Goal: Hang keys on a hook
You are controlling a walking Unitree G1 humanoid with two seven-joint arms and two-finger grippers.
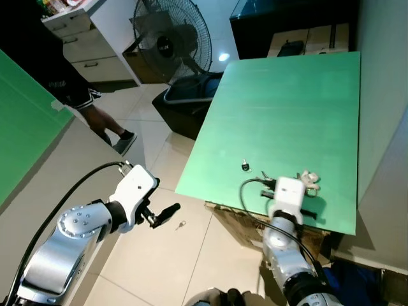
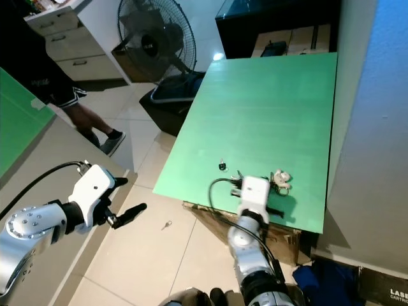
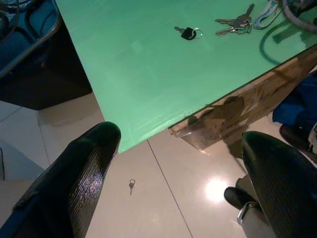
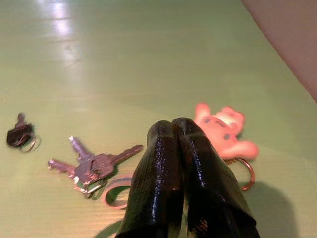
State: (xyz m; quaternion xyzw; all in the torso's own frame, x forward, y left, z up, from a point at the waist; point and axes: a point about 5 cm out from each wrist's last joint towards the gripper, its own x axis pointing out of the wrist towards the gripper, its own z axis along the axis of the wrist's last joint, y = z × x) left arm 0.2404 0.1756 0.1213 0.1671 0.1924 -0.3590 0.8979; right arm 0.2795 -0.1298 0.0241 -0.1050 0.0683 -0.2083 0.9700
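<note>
A bunch of silver keys (image 4: 91, 166) lies on the green table (image 1: 287, 108) near its front edge, joined by a ring and strap to a pink bear charm (image 4: 223, 131). A small black key (image 4: 20, 135) lies apart from the bunch, to its left. My right gripper (image 4: 173, 129) hangs low over the ring between bunch and charm, fingers pressed shut; whether they pinch anything I cannot tell. My left gripper (image 1: 162, 215) is open over the floor, left of the table. A small key (image 3: 131, 185) lies on the tiles below it.
A person's legs (image 1: 95, 115) stand at the left by a white drawer unit (image 1: 83, 38). A floor fan (image 1: 169, 35) and a dark tub (image 1: 185, 102) stand behind the table's left corner. A cardboard box (image 1: 242, 223) sits under the table's front edge.
</note>
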